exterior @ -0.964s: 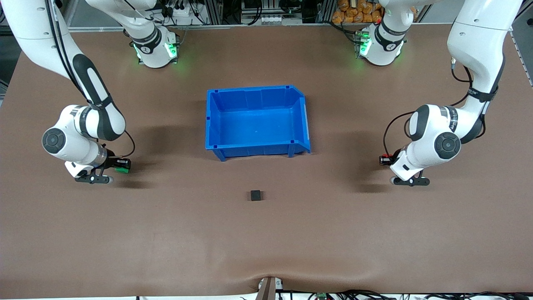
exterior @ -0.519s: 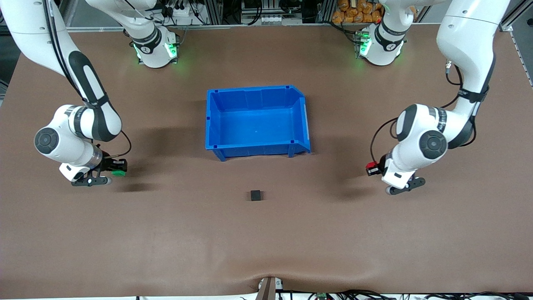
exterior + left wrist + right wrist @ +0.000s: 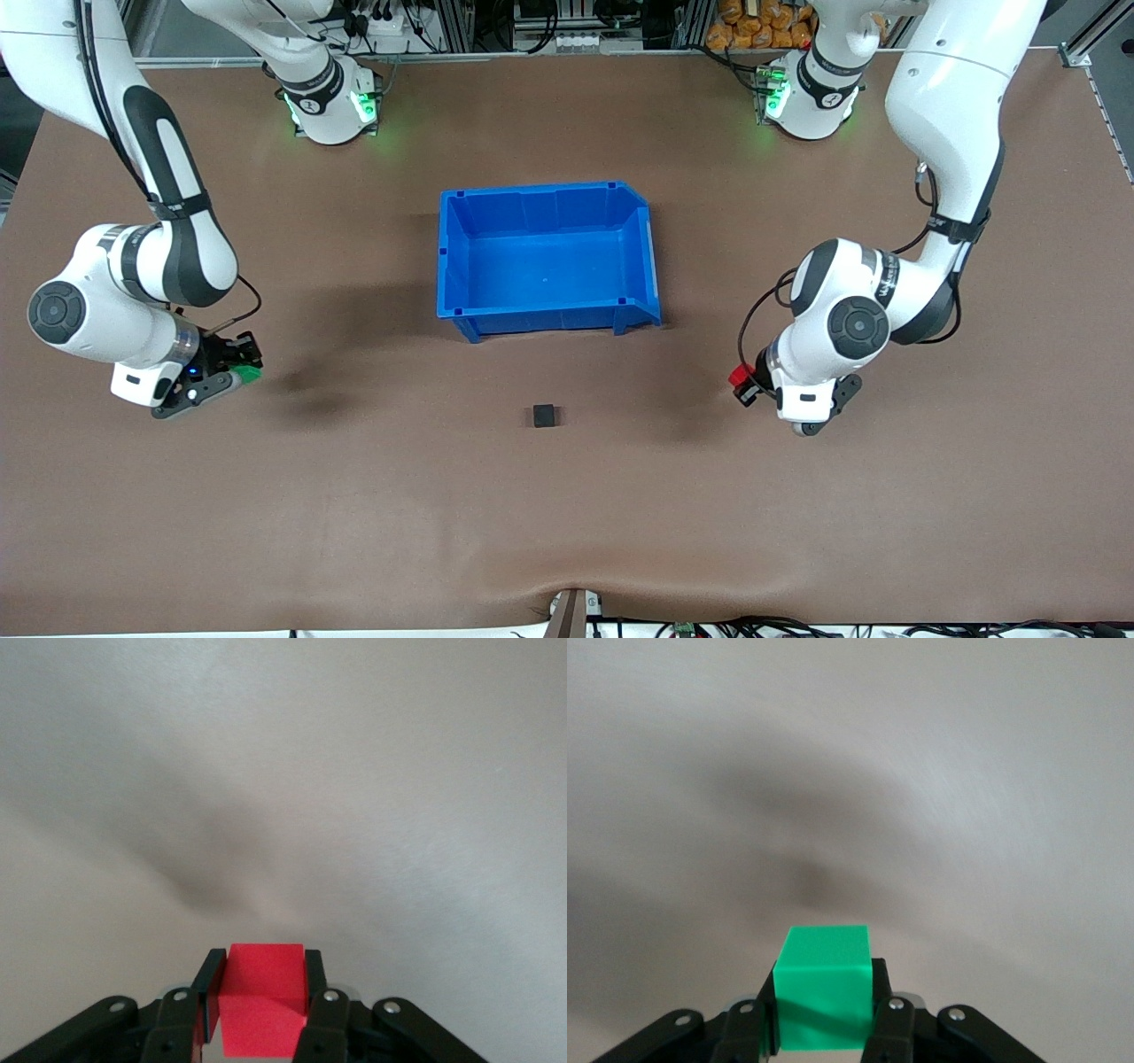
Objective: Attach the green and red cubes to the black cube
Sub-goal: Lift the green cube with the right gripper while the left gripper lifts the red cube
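The table [image 3: 567,523] carries a blue bin [image 3: 650,266] at its centre. Nearer the front camera than the bin, the black cube [image 3: 544,415] rests alone on the table, well apart from both arms. The left gripper [image 3: 742,383] hangs above the table toward the left arm's end, its fingers [image 3: 209,992] pinching the red cube [image 3: 262,997] — one finger on each side face. The right gripper [image 3: 241,369] hangs above the table toward the right arm's end, its fingers [image 3: 884,1010] clamped on the green cube [image 3: 824,985] in the same way. Both cubes are clear of the table surface.
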`<state>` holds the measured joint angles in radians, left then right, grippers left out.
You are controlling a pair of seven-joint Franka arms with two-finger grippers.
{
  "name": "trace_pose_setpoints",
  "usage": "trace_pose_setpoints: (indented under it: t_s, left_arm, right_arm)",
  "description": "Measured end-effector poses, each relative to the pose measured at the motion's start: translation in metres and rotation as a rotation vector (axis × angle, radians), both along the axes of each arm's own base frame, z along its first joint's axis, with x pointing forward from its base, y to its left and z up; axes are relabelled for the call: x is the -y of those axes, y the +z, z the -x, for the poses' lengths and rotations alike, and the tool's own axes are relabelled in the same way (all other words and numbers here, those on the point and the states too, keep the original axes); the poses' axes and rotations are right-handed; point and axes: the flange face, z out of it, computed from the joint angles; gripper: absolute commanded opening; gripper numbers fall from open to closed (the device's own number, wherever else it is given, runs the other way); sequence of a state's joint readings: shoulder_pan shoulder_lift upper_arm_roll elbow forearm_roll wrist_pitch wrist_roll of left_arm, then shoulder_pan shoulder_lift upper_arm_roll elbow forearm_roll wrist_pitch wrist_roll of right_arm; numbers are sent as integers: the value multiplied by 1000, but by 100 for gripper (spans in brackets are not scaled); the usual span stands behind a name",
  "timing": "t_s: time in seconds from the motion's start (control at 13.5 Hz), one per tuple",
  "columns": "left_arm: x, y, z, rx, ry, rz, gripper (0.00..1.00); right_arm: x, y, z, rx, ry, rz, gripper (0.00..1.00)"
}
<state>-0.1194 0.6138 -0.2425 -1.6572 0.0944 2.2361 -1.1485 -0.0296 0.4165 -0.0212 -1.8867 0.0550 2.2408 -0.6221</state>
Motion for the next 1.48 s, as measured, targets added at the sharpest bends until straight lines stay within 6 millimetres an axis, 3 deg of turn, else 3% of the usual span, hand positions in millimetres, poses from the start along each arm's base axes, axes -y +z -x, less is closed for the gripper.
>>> trace_pose_setpoints:
  t_s: [0.22,0.45,0.96,1.19,1.48]
  left_arm:
    - [22,-3,-9,8,94,12,0]
    - [35,-2,-12,12,182,20,0]
    - [51,-3,-17,5,333,40,0]
    - [65,-8,-18,4,379,49,0]
    - [68,-3,-24,10,438,106,0]
  right_arm:
    - [-34,17,-13,44,199,-11,0]
    - [-53,22,-15,60,381,-16,0]
    - [-60,32,-22,96,806,-24,0]
    - [-60,33,-22,101,904,-25,0]
    - [-70,39,-26,123,982,-20,0]
